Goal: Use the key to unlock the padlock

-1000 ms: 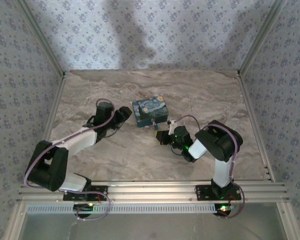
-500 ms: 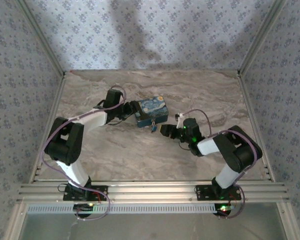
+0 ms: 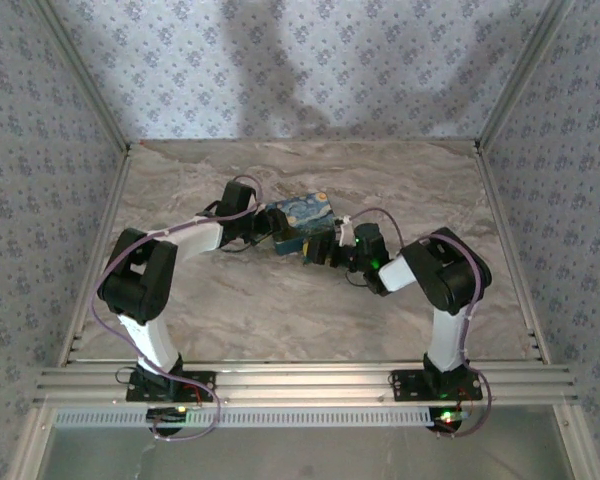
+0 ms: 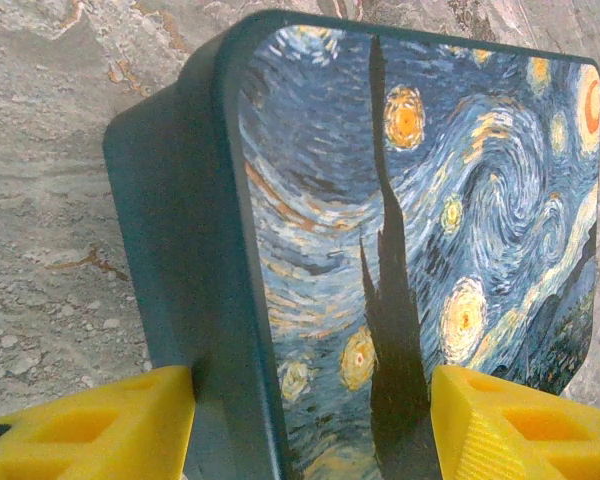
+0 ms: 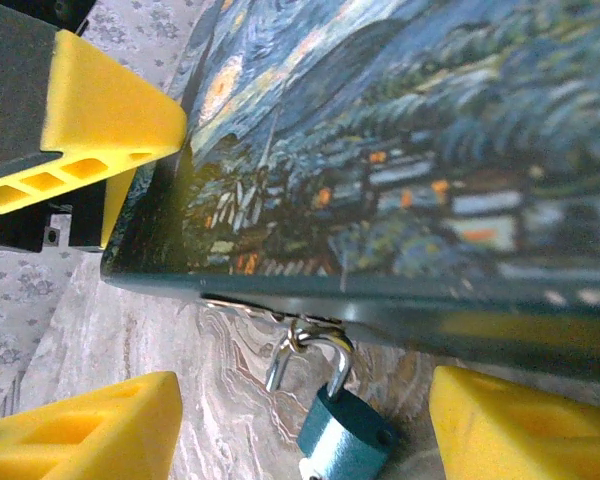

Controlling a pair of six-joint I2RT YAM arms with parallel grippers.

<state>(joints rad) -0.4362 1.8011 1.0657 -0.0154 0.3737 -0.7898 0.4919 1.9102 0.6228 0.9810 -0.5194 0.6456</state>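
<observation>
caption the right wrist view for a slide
Padlock hanging from the painted box, inside the open right end effector

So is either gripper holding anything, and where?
Left gripper brackets the painted box's end; a firm hold can't be told. Right gripper is open near the padlock, holding nothing.

- The left arm (image 3: 185, 238) and right arm (image 3: 442, 345) both have smooth white links set between bulky black joints.
- Thin lilac cables (image 3: 100, 300) loop along each arm.
- The fingers (image 4: 90, 425) are yellow wedge-shaped blocks with moulded hollow pockets.
- A green light (image 3: 377, 265) glows on the right wrist.
</observation>
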